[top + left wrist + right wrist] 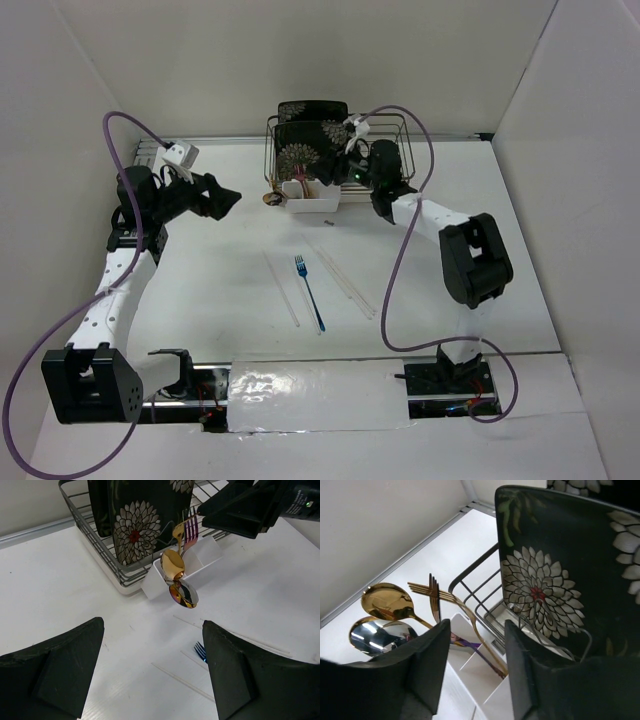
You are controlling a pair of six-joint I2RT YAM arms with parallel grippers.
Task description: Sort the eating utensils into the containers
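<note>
Seen from above, a white table (200,300) holds two robot arms that I am driving remotely. The right gripper (352,172) hangs just above a small white tub (318,203) that sits against the front of a dark wire rack (385,135), in which a black floral plate (305,135) stands upright. Its wrist camera shows the fingers partly apart with nothing pinched between them, only the tub's dividers, a purple handle and a gold fork's handle below the gap. A gold spoon (387,601), a mirror-finished spoon (375,635) and a gold fork (432,587) already lean out of the tub's left end. I cannot tell whether the lower spoon's bowl touches the table. The left gripper (225,198) hovers well left of the tub, fingers spread wide and empty. A blue fork (309,292) and several pale chopsticks (282,290) lie flat on the table between the arms, not yet sorted. I judge the main risk to be the tub itself: the heavy bowls overhang one end, so a nudge from either gripper, or another utensil dropped in, could tip it or spill them. The right gripper is also close to the plate and the rack wires, so a careless lift could catch them. The chopsticks are thin and flat, likely to roll or slip from a pinch.
</note>
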